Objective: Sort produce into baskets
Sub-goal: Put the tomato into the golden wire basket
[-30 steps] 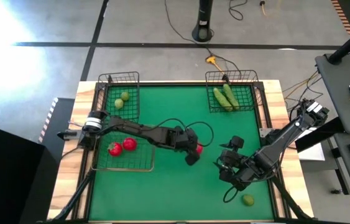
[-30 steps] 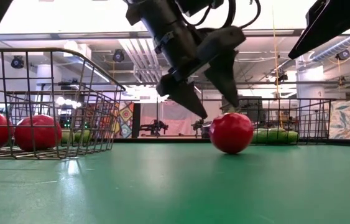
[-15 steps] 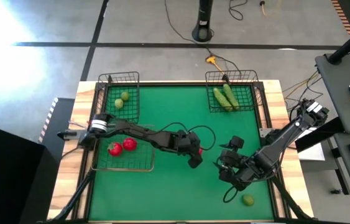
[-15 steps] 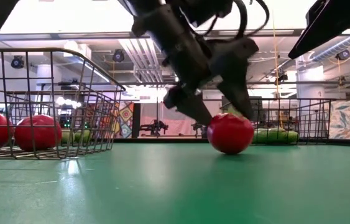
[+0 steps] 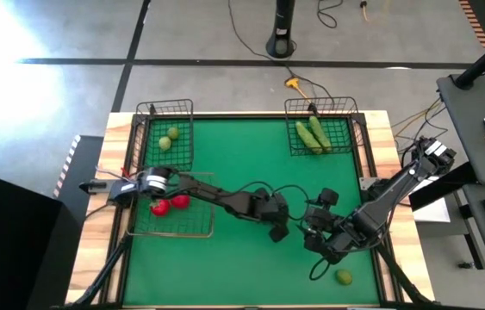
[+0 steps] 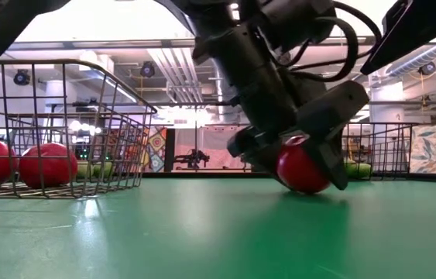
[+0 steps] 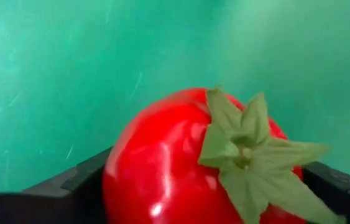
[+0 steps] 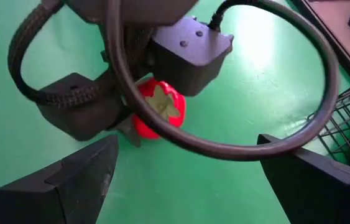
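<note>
A round red piece with a green top [image 6: 303,169] lies on the green table right of the middle, and also shows in the right wrist view [image 8: 159,107]. My left gripper [image 5: 278,226] is shut on it. My right gripper [image 8: 187,186] hangs open and empty just to the table's right of it [image 5: 315,237]. The wide grey-wire basket [image 5: 192,231] at the left holds two red pieces [image 5: 169,204]. The far left dark basket [image 5: 166,110] holds two yellow-green pieces [image 5: 169,138]. The far right dark basket [image 5: 342,129] holds two cucumbers [image 5: 311,135]. My left gripper pinches the red piece by two opposite sides [image 7: 122,180] between its two fingers [image 7: 69,190]. The fingers come from above, slanting down from the table's left. The piece rests on the table, tipped, with its green top [image 7: 243,146] off to one side.
One yellow-green piece [image 5: 344,276] lies loose on the table near the near right corner, just beyond my right arm. The left arm's cable loops between the two grippers [image 8: 274,124]. A raised black rim [image 5: 121,155] runs around the green table.
My left gripper has gone toward the table's right and near edges and come down over the red piece, its fingers now against the piece's sides. The piece has shifted a little toward the table's right and tipped, its green top now turned aside.
</note>
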{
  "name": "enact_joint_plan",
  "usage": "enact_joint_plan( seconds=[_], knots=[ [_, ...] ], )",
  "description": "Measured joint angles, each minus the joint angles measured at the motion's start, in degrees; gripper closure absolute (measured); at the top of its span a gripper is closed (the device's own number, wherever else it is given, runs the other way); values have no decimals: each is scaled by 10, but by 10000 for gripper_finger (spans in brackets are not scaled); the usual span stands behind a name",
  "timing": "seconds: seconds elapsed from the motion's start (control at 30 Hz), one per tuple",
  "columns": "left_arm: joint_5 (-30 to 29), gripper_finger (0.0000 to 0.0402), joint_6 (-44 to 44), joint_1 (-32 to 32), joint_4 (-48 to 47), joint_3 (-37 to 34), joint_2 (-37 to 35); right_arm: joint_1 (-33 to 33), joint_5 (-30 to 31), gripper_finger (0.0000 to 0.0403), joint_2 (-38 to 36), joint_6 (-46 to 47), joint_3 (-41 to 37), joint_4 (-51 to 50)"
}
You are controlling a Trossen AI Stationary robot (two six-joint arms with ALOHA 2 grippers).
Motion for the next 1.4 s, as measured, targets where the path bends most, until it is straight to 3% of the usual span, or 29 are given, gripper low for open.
enact_joint_plan(
  seconds=[0.13, 0.33, 0.53, 0.73, 0.8, 0.87, 0.93, 1.07, 1.27, 1.4],
  knots=[
    [-23, 106, 12, -6, -33, 23, 6, 0, 0, 28, 0, 1, 0, -1],
    [-63, 110, 31, -32, -123, 70, -7, 0, 0, 28, 0, 0, 0, -1],
    [-176, 111, -8, -69, -376, 163, -10, 0, 12, 28, 0, -1, 0, -1],
    [-284, 112, -156, -101, -665, 244, -10, 0, 19, 28, 0, -6, 0, 2],
    [-293, 112, -177, -107, -660, 241, -19, 0, 20, 28, 0, -6, 0, 3],
    [-274, 112, -175, -114, -655, 224, -42, 0, 23, 28, 0, -12, -1, 5],
    [-299, 112, -212, -115, -666, 209, -61, 0, 24, 28, -1, -12, -2, 8],
    [-290, 113, -253, -115, -662, 106, -133, 0, 23, 28, -1, -12, -5, 7],
    [-223, 108, -348, -116, -667, -105, -306, 0, 29, 28, -1, -21, -7, 5],
    [-174, 100, -441, -125, -619, -243, -424, -1, 56, 28, -1, -23, -7, 6]
  ],
)
